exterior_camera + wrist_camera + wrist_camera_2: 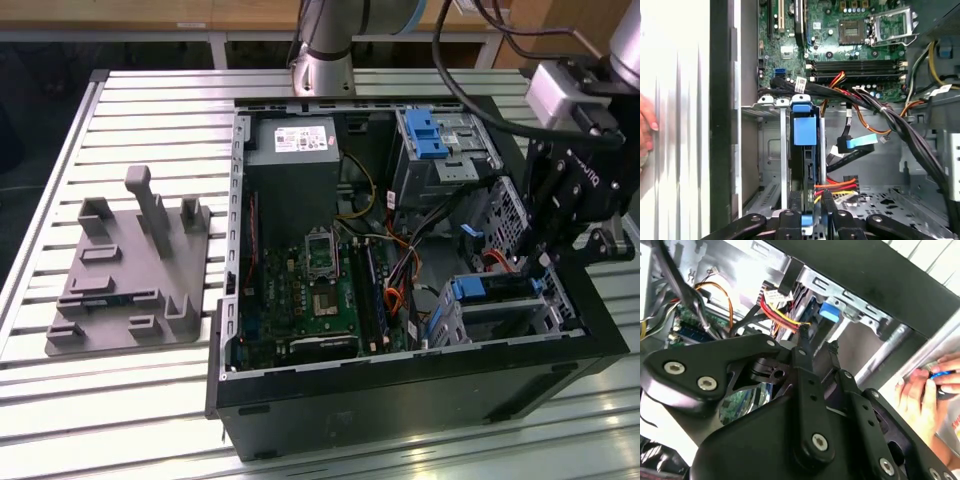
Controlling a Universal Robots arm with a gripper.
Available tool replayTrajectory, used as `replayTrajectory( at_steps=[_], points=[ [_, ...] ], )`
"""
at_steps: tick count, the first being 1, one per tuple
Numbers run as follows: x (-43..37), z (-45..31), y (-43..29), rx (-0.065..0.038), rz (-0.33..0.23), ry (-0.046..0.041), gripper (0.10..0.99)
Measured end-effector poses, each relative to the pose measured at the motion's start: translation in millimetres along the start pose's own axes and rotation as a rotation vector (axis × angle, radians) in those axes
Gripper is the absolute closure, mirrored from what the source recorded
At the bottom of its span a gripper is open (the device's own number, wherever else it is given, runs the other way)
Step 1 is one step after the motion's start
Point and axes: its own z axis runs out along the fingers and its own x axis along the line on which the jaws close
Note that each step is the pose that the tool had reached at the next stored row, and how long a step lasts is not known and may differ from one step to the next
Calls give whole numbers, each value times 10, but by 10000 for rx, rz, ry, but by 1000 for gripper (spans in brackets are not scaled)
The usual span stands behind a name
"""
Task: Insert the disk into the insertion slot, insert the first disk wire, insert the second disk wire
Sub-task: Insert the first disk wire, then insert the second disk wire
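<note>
First wrist view: disk (805,131) seated in insertion slot (769,150); claw (812,201) part open, empty, near red/yellow disk wire (837,186) plug at disk's edge. Keep plug square to disk, push straight & slow, clear of black cable bundle (890,120).

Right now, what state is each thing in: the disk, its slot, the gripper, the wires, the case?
disk: seated edge-on in the insertion slot.
insertion slot: occupied by the disk.
gripper: part open and empty, near the red-and-yellow wire, at the disk.
blue wire: hanging loose, unplugged.
computer case: open, side panel off.
processor socket: retaining frame flipped open.
</note>
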Motion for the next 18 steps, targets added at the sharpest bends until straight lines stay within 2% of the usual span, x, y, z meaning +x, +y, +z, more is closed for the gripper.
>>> replayTrajectory(
  at_steps=[3, 4, 11, 13, 18],
  points=[
    [5, -119, 6, 4, 0, 1, 784],
    [6, -132, 6, 5, 1, 1, 784],
    [6, -134, 7, 21, 1, -22, 784],
    [6, -134, 7, 55, 0, -68, 784],
    [6, -134, 7, 67, 0, -84, 784]
  ],
)
